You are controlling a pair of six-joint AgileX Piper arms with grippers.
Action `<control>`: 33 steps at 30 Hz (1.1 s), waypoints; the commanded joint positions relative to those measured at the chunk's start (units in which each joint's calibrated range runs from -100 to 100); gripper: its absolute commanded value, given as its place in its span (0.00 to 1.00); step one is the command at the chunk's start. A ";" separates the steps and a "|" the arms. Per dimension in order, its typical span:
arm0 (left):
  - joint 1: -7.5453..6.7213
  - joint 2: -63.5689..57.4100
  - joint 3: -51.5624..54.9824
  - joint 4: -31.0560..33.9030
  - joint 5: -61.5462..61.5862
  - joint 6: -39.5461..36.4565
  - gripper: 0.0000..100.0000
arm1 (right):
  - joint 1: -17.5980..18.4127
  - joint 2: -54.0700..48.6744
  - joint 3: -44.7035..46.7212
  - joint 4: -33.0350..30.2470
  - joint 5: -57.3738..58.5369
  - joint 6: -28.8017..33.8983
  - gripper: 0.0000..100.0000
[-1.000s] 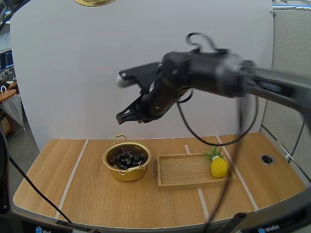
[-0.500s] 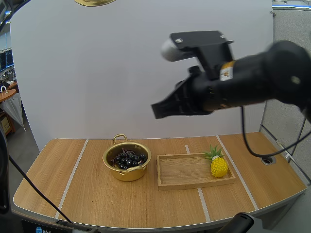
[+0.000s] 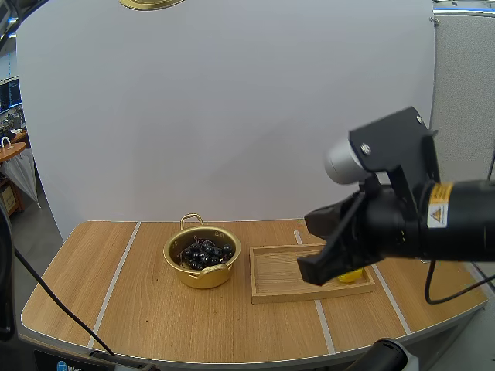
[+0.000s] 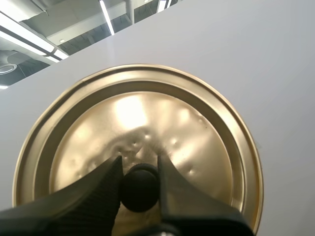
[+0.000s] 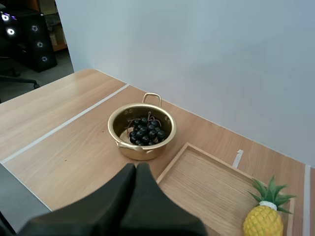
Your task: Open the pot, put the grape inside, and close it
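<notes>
The gold pot (image 3: 203,267) stands open on the table's left half, with the dark bunch of grapes (image 3: 203,253) lying inside it. From the right wrist view the pot (image 5: 141,132) and grapes (image 5: 145,130) lie ahead of my right gripper (image 5: 136,169), whose fingers lie together as one dark wedge. In the high view my right gripper (image 3: 309,272) hangs over the wooden tray (image 3: 274,277), right of the pot. My left gripper (image 4: 139,166) pinches the black knob (image 4: 140,188) of the gold lid (image 4: 138,132), held high up. The lid's rim (image 3: 151,3) peeks in at the high view's top edge.
A toy pineapple (image 5: 266,219) stands at the tray's (image 5: 206,189) right end; in the high view my right arm covers nearly all of it. White tape lines cross the wooden table (image 3: 116,309). A round hole (image 3: 427,253) sits in the table at far right.
My right arm has swung from above the pot to the right and down over the tray, now covering the pineapple. Pot, grapes and raised lid have not moved.
</notes>
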 commanded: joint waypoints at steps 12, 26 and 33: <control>-0.15 -1.60 -0.49 -1.24 21.09 -0.68 0.00 | -6.47 -0.56 3.23 4.37 -0.39 0.46 0.00; -0.15 -1.49 3.93 -1.24 35.02 -0.68 0.00 | -6.47 -0.56 3.23 4.48 -0.39 0.46 0.00; -0.15 -1.41 15.82 -1.69 35.02 1.07 0.00 | -6.47 -0.56 3.23 4.48 -0.39 0.46 0.00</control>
